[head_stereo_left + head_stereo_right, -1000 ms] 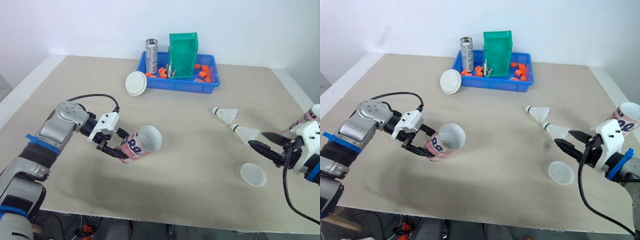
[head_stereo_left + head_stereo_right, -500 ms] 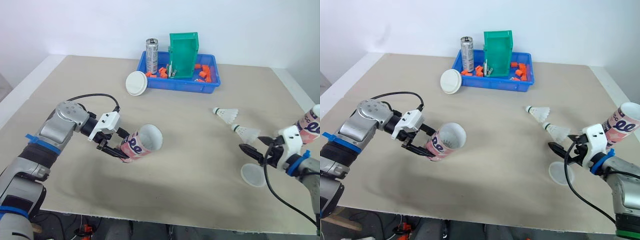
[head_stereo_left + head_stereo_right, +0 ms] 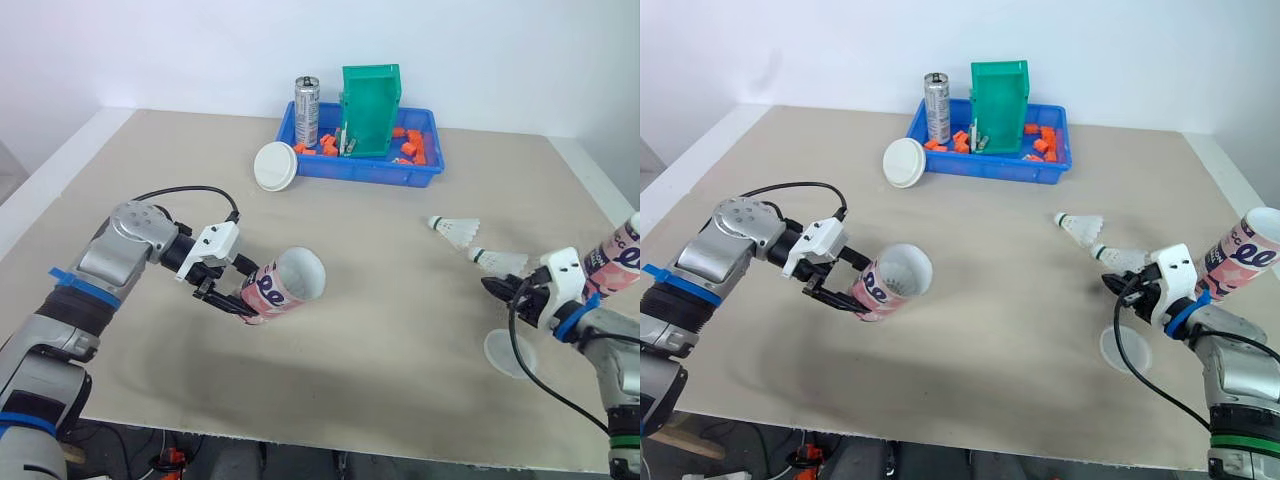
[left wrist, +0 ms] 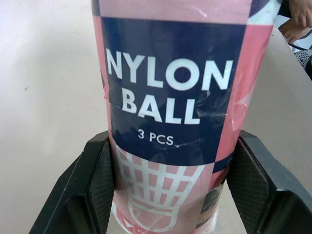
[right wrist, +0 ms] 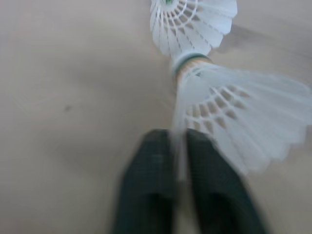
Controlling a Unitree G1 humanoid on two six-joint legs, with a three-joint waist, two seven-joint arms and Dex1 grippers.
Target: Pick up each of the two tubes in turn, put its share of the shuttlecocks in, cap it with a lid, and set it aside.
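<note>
Head view: right gripper (image 3: 495,288) has come down to the skirt of the near shuttlecock (image 3: 500,262). Its fingers were spread a second ago and are drawn in now. Far shuttlecock (image 3: 455,228) lies close beyond, untouched. Left gripper (image 3: 243,298) hasn't moved: it still clamps the tube (image 3: 290,280) near its closed end, held tilted above the worktop (image 3: 380,330), open mouth towards the right arm. Second tube (image 3: 622,255) sits at the right edge behind that arm. Other lid (image 3: 272,165) lies beside the blue tray (image 3: 420,175). Read: the pick of another shuttlecock looks underway. A shuttlecock's skirt shows in the mouth of the held tube, and both lids are off.

Left wrist view: fingers (image 4: 97,190) are pressed against both sides of the tube. Label reads "NYLON BALL", then "3 PCS", over a white net graphic.

Right wrist view: fingers (image 5: 146,195) are almost together, with the near shuttlecock's skirt edge apparently pinched between them. Motion blur, so the grip isn't confirmed. The shuttlecock is still down on the worktop. No writing here.
</note>
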